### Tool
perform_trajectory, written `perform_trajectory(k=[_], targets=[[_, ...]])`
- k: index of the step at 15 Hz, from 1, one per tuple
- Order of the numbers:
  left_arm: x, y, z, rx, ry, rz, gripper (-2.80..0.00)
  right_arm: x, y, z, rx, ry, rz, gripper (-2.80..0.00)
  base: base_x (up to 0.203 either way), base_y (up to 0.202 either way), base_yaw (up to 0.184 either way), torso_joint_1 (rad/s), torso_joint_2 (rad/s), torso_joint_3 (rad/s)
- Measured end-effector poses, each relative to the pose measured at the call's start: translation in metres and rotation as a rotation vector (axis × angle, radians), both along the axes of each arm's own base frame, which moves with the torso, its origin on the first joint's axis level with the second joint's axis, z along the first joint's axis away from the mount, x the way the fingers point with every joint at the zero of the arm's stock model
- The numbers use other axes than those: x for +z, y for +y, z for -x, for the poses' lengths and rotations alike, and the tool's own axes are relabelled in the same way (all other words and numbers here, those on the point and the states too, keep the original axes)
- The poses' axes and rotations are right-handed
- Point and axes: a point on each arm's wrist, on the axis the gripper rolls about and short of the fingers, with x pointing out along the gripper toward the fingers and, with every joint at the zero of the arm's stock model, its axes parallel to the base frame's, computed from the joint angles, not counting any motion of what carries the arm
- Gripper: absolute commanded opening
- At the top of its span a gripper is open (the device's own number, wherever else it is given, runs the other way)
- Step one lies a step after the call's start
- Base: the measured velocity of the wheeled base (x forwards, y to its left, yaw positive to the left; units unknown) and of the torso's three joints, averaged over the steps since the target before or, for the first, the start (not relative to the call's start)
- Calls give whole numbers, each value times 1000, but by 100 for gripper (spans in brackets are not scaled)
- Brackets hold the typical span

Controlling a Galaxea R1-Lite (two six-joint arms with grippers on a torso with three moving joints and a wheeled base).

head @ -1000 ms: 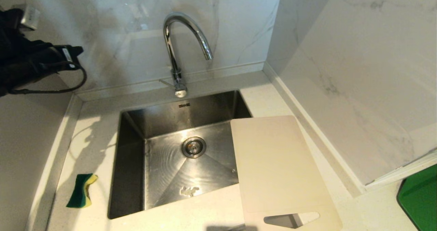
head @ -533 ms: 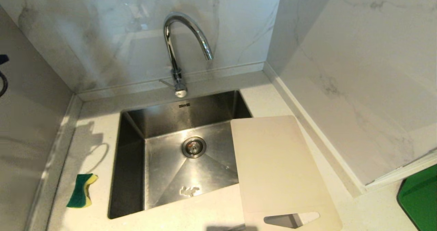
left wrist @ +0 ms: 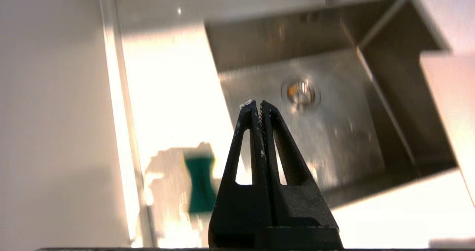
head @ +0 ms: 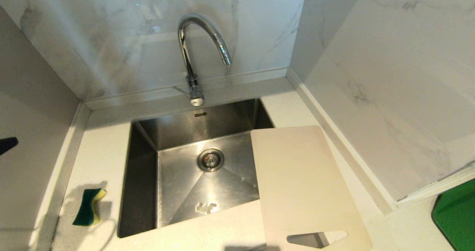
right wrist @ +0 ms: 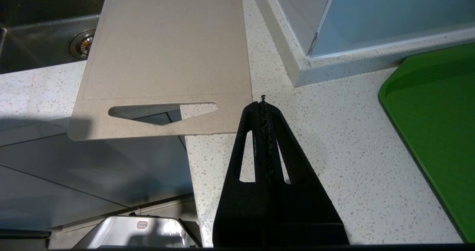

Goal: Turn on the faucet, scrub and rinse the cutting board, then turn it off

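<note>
Marble walls enclose the counter (head: 104, 151), where the board (head: 300, 180) lies half over the sink (head: 141, 177) — thin, stiff, probably slippery, best gripped at its slot — both grippers (left wrist: 256, 104) (right wrist: 262, 99) closed, empty.

Steel sink (head: 143, 177) sat sunk in pale speckled countertop (head: 100, 151), round drain strainer (head: 210, 159) at middle of basin floor. Small whitish patch (head: 206, 207) lay on basin floor toward my side, maybe suds or residue; couldn't tell. Green-and-yellow sponge (head: 88, 207) lay on counter left of sink, near side wall, apart from basin rim. Green tray (right wrist: 434, 125) rested on counter far right, partly cut off. Marble-look wall panels (head: 122, 39) stood behind.
</note>
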Motion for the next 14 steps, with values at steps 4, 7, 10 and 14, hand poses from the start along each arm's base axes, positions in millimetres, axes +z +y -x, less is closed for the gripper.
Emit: perform_trajectory(k=[4, 7, 10, 14], targets=[[-42, -4, 46, -4, -7, -17, -280, 0, 0, 0, 0, 0, 0, -280, 0, 0, 0, 0, 0, 0], [-78, -5, 81, -5, -50, -56, -280, 0, 0, 0, 0, 0, 0, -280, 0, 0, 0, 0, 0, 0], [-113, -6, 102, -8, -90, -126, -280, 0, 0, 0, 0, 0, 0, -280, 0, 0, 0, 0, 0, 0], [-144, -6, 117, -16, -134, -181, -280, 0, 0, 0, -2, 0, 0, -280, 0, 0, 0, 0, 0, 0]])
